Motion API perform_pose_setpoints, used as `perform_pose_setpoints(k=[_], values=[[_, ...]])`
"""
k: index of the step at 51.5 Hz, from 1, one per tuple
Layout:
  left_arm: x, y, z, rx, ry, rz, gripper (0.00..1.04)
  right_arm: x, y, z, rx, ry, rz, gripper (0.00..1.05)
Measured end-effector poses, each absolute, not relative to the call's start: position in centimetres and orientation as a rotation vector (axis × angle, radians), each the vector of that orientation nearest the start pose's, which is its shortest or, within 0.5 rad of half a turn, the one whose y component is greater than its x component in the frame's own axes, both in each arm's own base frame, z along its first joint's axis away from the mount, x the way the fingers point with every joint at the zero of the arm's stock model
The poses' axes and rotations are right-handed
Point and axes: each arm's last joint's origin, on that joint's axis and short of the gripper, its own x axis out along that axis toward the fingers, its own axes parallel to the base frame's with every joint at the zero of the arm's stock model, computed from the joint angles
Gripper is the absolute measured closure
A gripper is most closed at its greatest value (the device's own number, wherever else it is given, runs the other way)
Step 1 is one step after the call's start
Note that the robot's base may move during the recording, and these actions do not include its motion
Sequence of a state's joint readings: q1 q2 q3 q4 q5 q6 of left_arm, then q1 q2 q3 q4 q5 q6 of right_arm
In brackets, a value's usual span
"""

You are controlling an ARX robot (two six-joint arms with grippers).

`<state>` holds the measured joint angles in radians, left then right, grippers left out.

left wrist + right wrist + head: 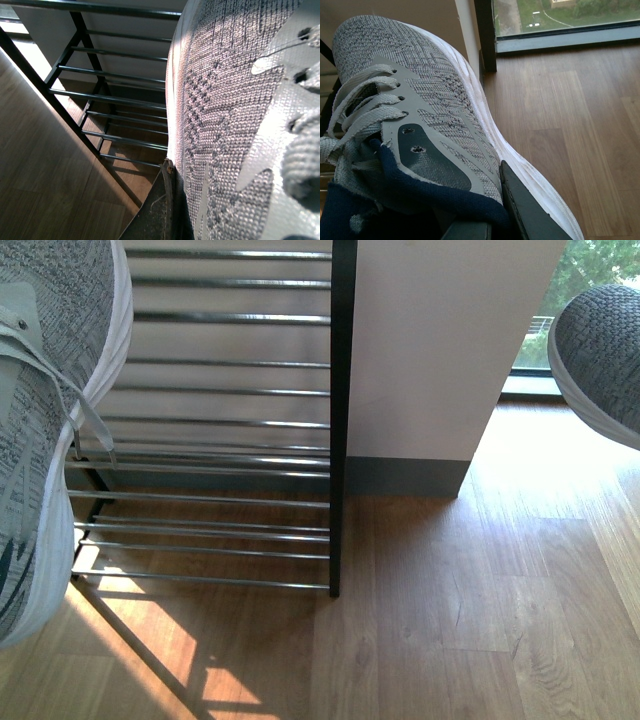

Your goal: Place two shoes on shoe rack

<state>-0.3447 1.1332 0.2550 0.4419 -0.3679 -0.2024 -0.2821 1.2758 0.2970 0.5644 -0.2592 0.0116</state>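
One grey knit sneaker (45, 440) with a white sole hangs at the left edge of the front view, in front of the shoe rack (230, 420); its lace dangles over the rods. The left gripper (176, 200) is shut on this sneaker (240, 125); one dark finger (156, 210) presses its side and the other is hidden. The toe of the other grey knit sneaker (605, 360) shows at the upper right, in the air, right of the rack. The right gripper (492, 205) is shut on that sneaker (425, 100), a finger (530, 210) lying against its outer wall. Neither arm shows in the front view.
The rack's black upright (342, 420) stands against a white wall block (450, 340) with a grey baseboard (405, 478). Wooden floor (480, 620) spreads to the right and front. A window (590, 270) lies beyond the right sneaker. Sunlight patches the floor under the rack.
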Motion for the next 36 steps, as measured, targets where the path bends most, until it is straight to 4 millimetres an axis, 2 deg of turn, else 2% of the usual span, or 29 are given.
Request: perform_pose_setpoints(k=[36], values=[[18.87, -5.67, 15.25, -0.048, 0.404, 0.064, 0.99, 21.08, -5.33, 14.80, 0.122, 0.398, -0.023, 1.03]])
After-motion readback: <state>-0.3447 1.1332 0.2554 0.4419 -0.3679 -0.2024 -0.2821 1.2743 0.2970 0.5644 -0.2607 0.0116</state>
